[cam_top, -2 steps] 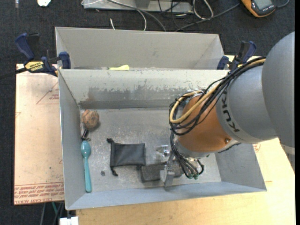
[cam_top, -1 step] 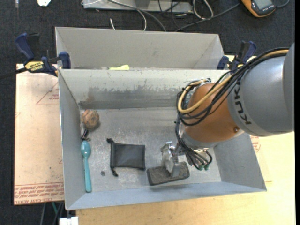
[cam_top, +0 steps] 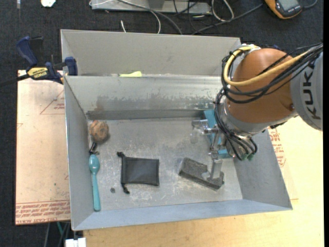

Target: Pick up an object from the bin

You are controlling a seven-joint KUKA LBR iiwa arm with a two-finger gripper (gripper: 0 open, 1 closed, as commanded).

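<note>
Gripper (cam_top: 216, 177) low over the right end of a flat, rough dark grey slab (cam_top: 193, 169), near the metal bin's (cam_top: 77, 138) right wall, grip cannot be told, soft black pouch (cam_top: 140, 172) to its left, bare floor between.

The arm (cam_top: 310, 94) is pale grey with black lettering. A rounded orange cover (cam_top: 259, 84) caps its wrist, with black and yellow cables (cam_top: 240, 68) looped across it. Below are a blue block (cam_top: 209, 118) and a slim silvery hand (cam_top: 216, 177).

The gripper (cam_top: 216, 178) stands at the right end of a dark grey flat slab (cam_top: 194, 171) in the bin's (cam_top: 77, 138) front right, with a black pouch (cam_top: 139, 172), teal spoon (cam_top: 95, 183) and brown ball (cam_top: 99, 130) further left.
</note>
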